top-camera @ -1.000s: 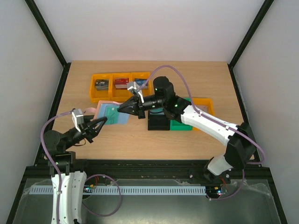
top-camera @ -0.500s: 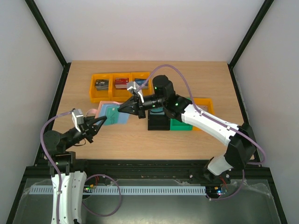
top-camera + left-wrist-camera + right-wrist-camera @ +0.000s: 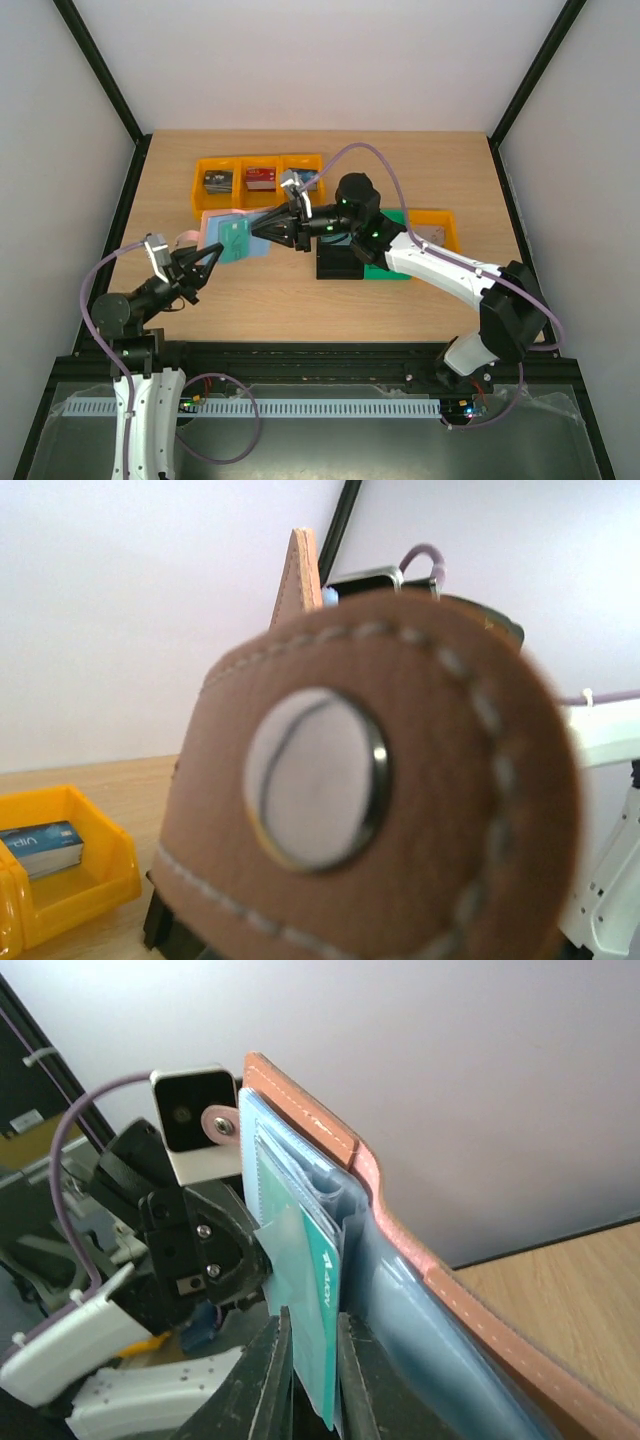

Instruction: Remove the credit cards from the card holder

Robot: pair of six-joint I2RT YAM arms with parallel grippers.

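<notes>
Flanking the lower edge of a teal credit card (image 3: 322,1290), the right end effector (image 3: 313,1385) has its fingers a sliver apart with the card between them; whether they press on it cannot be told. That card stands against the pale blue inner pockets of the open card holder (image 3: 228,238), which is held in the air above the tabletop (image 3: 300,295) between the two arms. The left end effector (image 3: 207,262) is closed on the holder's left edge, the brown snap tab (image 3: 370,780) filling the left wrist view, and yellow bins (image 3: 200,200) sit further back.
</notes>
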